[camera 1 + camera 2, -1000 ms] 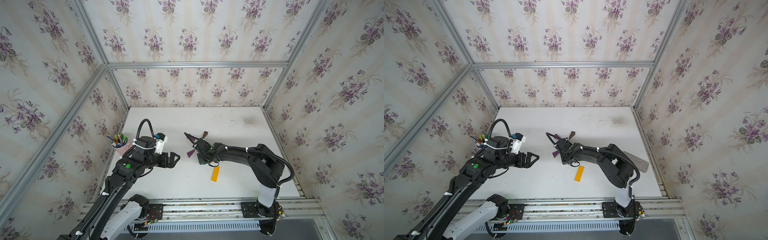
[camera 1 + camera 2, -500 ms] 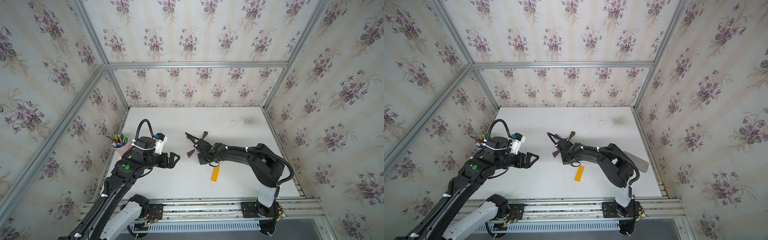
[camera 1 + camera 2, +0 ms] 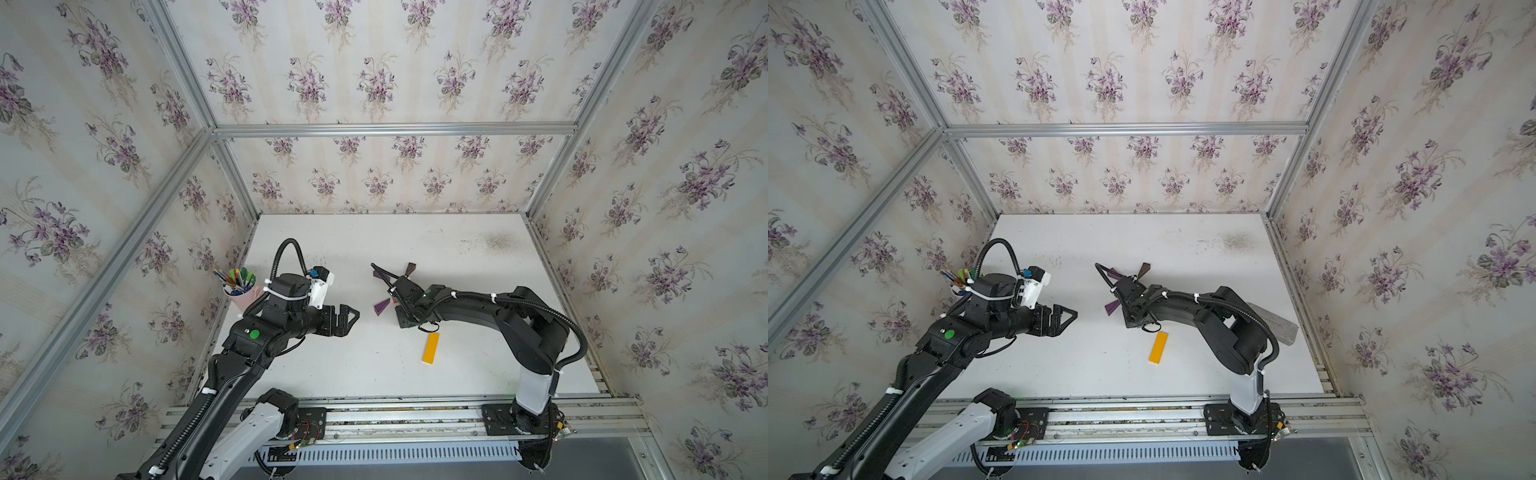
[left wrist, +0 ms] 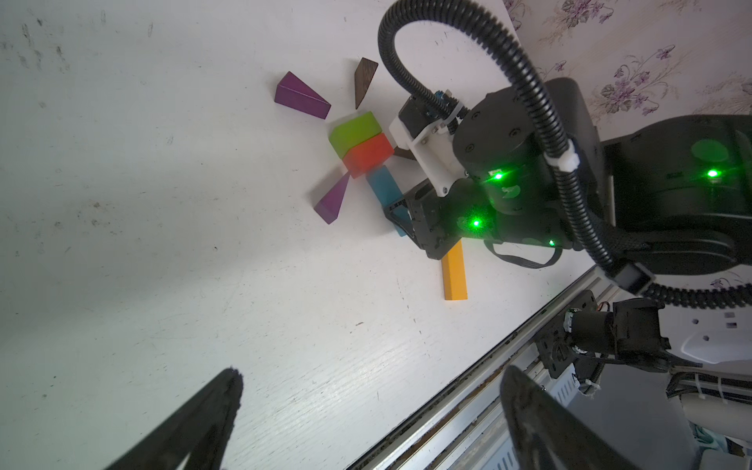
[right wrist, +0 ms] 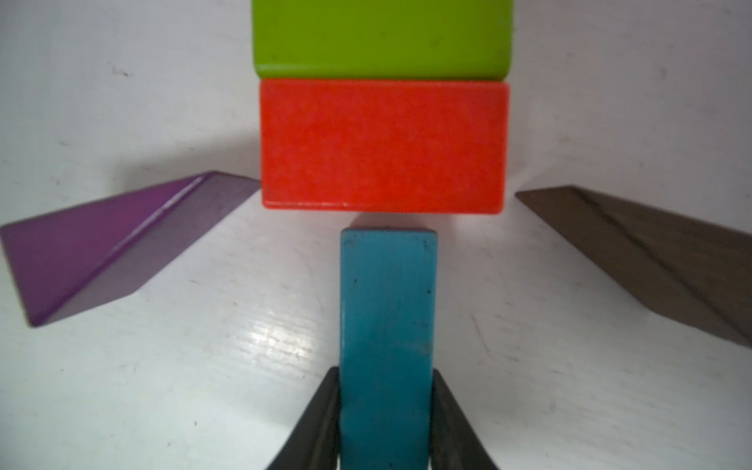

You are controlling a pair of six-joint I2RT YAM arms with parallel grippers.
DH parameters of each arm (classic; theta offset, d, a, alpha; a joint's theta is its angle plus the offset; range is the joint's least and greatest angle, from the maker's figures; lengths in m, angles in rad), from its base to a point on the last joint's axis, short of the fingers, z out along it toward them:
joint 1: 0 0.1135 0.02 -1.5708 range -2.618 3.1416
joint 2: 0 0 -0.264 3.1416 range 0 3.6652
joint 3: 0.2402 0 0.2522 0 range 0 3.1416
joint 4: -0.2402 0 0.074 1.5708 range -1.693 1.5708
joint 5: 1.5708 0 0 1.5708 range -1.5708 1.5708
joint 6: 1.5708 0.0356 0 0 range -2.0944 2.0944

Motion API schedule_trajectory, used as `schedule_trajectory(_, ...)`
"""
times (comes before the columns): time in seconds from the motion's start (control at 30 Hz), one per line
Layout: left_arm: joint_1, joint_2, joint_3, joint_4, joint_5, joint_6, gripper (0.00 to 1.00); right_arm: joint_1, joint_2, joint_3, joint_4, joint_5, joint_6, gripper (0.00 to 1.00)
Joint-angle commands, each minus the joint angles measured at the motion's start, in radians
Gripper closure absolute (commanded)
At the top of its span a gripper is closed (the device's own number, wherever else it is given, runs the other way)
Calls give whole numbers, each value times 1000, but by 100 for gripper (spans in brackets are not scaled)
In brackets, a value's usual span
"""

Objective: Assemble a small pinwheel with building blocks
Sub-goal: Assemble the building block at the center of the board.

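Up close, my right gripper (image 5: pixel 385 372) clamps the blue bar (image 5: pixel 388 293), hidden under my arm in both top views; my left gripper (image 4: pixel 372 372) gapes.

Soft, even light is spread over the white table (image 3: pixel 457 249) in both top views, with the walls (image 3: pixel 374 62) bowed at the edges. Green glare is flared in the left wrist view (LEDs (image 4: pixel 475 223)), and the right wrist close-up is fairly clear.
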Motion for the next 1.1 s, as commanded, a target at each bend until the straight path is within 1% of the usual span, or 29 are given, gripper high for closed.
schedule_trajectory(0.0,2,-1,0,1,-7,1,1,-1,7,9,15,-3,-1,66)
schedule_trajectory(0.3,4,-3,-1,-3,-4,3,1,-1,17,14,7,-2,2,64)
schedule_trajectory(0.37,5,-6,-1,-2,-2,1,1,-1,19,19,-2,1,4,60)
schedule_trajectory(0.47,5,-7,-2,-3,-1,3,1,-1,6,15,-4,9,5,49)
schedule_trajectory(0.53,6,-7,-2,-3,0,3,1,-1,-12,9,-4,16,4,45)
schedule_trajectory(0.6,6,-5,-1,-3,1,4,1,-1,-32,3,-8,21,7,43)
schedule_trajectory(0.97,5,0,14,-3,7,1,1,0,-148,-5,-38,29,25,42)
schedule_trajectory(1.07,5,0,16,-3,9,0,1,0,-183,-25,-71,33,49,44)
